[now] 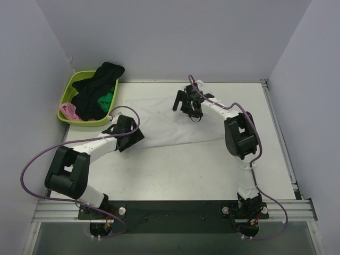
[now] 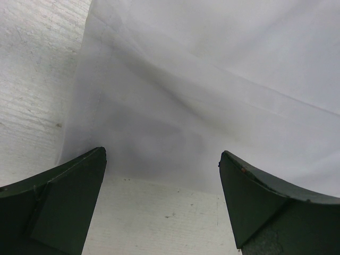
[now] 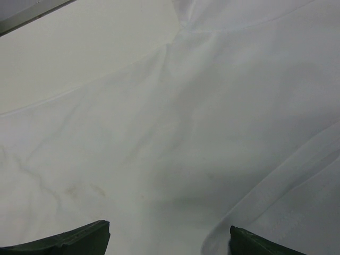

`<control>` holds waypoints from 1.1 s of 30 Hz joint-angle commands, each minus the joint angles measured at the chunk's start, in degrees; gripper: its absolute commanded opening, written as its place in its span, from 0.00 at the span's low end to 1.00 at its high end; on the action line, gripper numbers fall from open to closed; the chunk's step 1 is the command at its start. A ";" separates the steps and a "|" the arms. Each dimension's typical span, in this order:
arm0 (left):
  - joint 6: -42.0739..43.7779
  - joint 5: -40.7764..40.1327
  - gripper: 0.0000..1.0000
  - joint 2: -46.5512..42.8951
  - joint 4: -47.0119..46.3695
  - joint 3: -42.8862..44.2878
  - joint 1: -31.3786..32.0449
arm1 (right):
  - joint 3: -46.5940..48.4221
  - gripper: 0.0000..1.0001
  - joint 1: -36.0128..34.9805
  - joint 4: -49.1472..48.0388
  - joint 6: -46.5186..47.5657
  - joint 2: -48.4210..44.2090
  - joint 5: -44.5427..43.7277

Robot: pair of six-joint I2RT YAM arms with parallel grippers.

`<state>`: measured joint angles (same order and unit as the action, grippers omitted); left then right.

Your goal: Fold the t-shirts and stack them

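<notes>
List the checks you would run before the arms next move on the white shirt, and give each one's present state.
1. The left gripper is open and empty: ok.
2. The right gripper is open and empty: ok.
3. The white shirt is spread on the table: ok, though creased.
4. The white shirt's edge lies under the left gripper: ok.
5. The black shirt, green shirt and pink shirt are in the basket: ok.
6. Either gripper is touching cloth: cannot tell.
</notes>
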<state>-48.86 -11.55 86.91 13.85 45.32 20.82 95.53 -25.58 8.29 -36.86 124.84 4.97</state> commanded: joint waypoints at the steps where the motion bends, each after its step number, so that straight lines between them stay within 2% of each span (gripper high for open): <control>1: 0.70 0.13 0.97 -0.34 -1.63 0.29 -0.43 | 3.35 0.96 -0.78 0.67 -0.93 2.69 -0.23; 8: 0.70 0.04 0.97 -0.60 -1.72 -0.14 -0.43 | 5.98 0.96 -0.96 -1.17 1.87 4.02 -4.71; 9: 0.70 0.04 0.97 -0.78 -1.72 -0.23 -0.43 | 6.16 0.96 -0.79 -1.18 3.88 3.14 -8.89; 16: 0.96 -0.84 0.97 -2.54 -0.75 -0.06 -0.43 | 4.67 0.97 -0.69 -1.27 13.55 -10.82 -20.24; 22: 1.66 -1.54 0.97 -3.16 1.27 2.22 -0.52 | -4.37 0.99 -0.78 2.59 14.63 -25.05 -23.60; 25: 1.84 -2.16 0.97 -2.28 2.85 4.68 -0.52 | -12.54 1.00 -0.52 2.87 13.40 -30.33 -24.22; 26: 1.93 -2.16 0.97 -2.10 3.20 5.99 -0.60 | -16.99 1.00 -0.26 2.52 12.61 -31.48 -24.13; 33: 2.81 -1.55 0.98 0.36 3.02 10.04 -0.43 | -29.15 1.00 3.69 2.69 9.18 -37.12 -19.66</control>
<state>-47.33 -12.67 85.93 16.84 51.40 20.78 71.40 -24.62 8.01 -25.39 88.64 -16.01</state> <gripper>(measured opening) 0.975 0.999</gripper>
